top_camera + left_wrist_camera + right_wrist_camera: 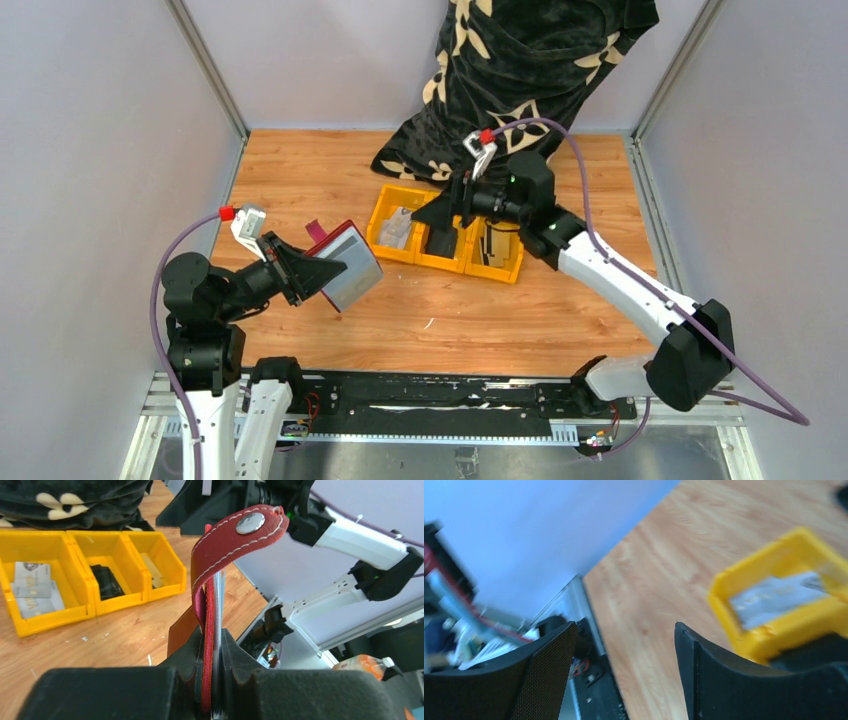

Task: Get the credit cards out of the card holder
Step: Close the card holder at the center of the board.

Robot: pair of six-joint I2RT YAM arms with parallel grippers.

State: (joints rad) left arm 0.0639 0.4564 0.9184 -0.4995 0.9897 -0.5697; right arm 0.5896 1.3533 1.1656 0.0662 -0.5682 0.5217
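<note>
The left gripper [322, 272] is clamped on the card holder [352, 263] and holds it tilted over the left side of the table [300, 170], its silvery-grey face with a red border turned up toward the top camera. From the left wrist, the holder [206, 610] is seen edge-on, pinched tight between the two black fingers [240, 665]. Its red tab [227, 537] curls over the top and ends in a round metal snap [250, 523]. Whether any card sits inside the holder I cannot tell. The right gripper [441, 225] hangs over the yellow bin [440, 262] in the middle of the table, well apart from the holder. In the blurred right wrist view its fingers [549, 665] stand apart with bare wood and the black rail at the table's edge showing between them, so it is open and carries nothing. The bin has three compartments side by side. Silvery-grey cards [397, 228] lie flat in the left one, which both wrist cameras also show [32, 587] [774, 596]. A black object [105, 580] lies in the middle compartment, and something pale that is too small to make out lies in the right one. Behind the bin, a black cloth [520, 70] with cream flowers is heaped against the back wall.
</note>
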